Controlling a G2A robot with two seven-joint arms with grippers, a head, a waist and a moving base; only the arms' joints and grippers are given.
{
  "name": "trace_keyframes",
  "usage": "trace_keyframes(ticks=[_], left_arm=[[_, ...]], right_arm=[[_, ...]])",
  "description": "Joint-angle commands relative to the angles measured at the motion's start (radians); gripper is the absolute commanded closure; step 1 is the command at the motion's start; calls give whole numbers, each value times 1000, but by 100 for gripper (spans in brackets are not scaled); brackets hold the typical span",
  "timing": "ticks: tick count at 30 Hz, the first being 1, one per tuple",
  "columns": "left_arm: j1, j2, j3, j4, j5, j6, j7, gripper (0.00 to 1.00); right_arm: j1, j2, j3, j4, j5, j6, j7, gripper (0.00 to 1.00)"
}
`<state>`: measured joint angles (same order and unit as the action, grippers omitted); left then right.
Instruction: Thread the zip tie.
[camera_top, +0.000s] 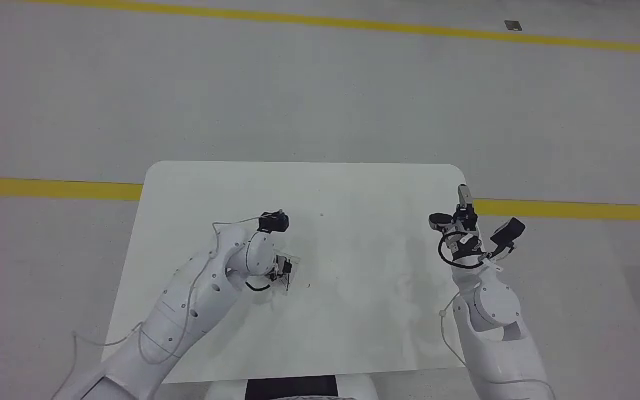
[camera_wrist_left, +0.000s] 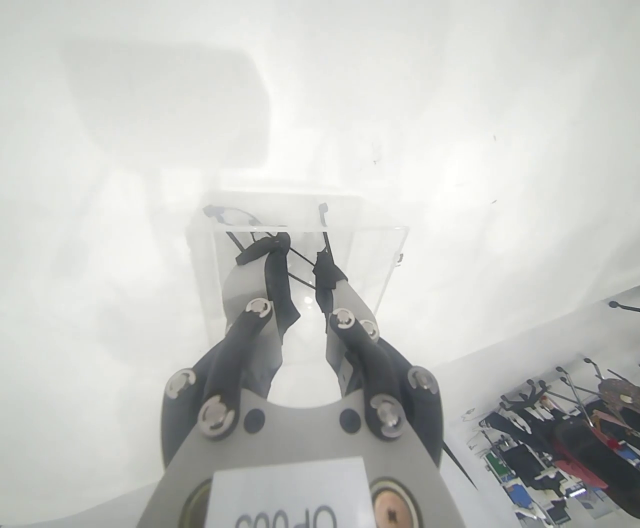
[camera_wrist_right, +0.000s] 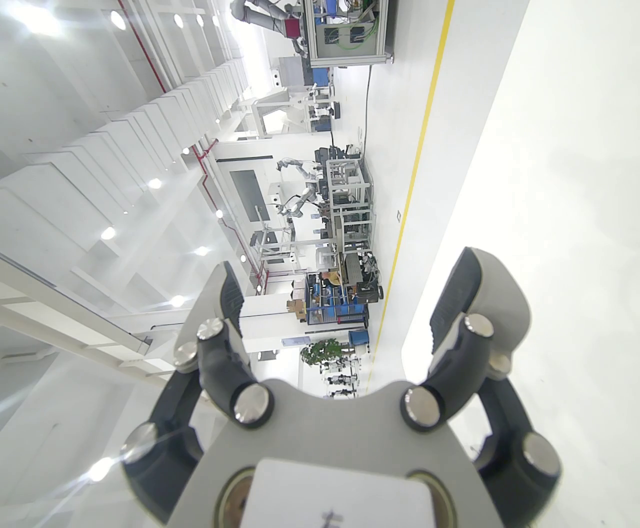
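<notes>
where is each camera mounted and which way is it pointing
Top view: on the robot above its arms, looking down and forward over the white table; both arms show.
Left wrist view: on the left wrist, looking along the left gripper into a clear box holding zip ties.
Right wrist view: on the right wrist, facing sideways past the open right gripper into the workshop beyond the table edge.
Shared: top and left wrist views both show the table and clear box.

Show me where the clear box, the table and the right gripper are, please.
clear box (camera_wrist_left: 372, 260), left wrist view, on its see-through side wall.
table (camera_top: 370, 210), top view, on a bare patch of its white top.
right gripper (camera_wrist_right: 346, 265), right wrist view, in the open gap midway between its fingers' tips.
</notes>
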<state>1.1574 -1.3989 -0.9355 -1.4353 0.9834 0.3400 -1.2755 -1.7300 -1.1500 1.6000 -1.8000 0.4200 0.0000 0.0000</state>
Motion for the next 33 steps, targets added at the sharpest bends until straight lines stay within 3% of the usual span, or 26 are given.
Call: trace_keyframes(ticks=[1, 9, 14, 17, 21, 27, 33], left_arm=[[-8, -4, 7, 16, -1, 0, 3, 84], [-29, -13, 18, 58, -6, 0, 9, 83], [-36, -16, 23, 72, -5, 0, 11, 90], [-39, -18, 24, 80, -3, 0, 10, 100], [-43, -21, 23, 81, 1, 0, 6, 100], [-36, -18, 8, 50, 19, 0, -17, 100], [-8, -11, -14, -24, 51, 0, -58, 100]], right_arm=[[0, 0, 0, 0, 0, 0, 0, 0], [0, 0, 0, 0, 0, 0, 0, 0], [0, 0, 0, 0, 0, 0, 0, 0], [0, 0, 0, 0, 0, 0, 0, 0], [0, 0, 0, 0, 0, 0, 0, 0], [0, 0, 0, 0, 0, 0, 0, 0], [0, 0, 0, 0, 0, 0, 0, 0]])
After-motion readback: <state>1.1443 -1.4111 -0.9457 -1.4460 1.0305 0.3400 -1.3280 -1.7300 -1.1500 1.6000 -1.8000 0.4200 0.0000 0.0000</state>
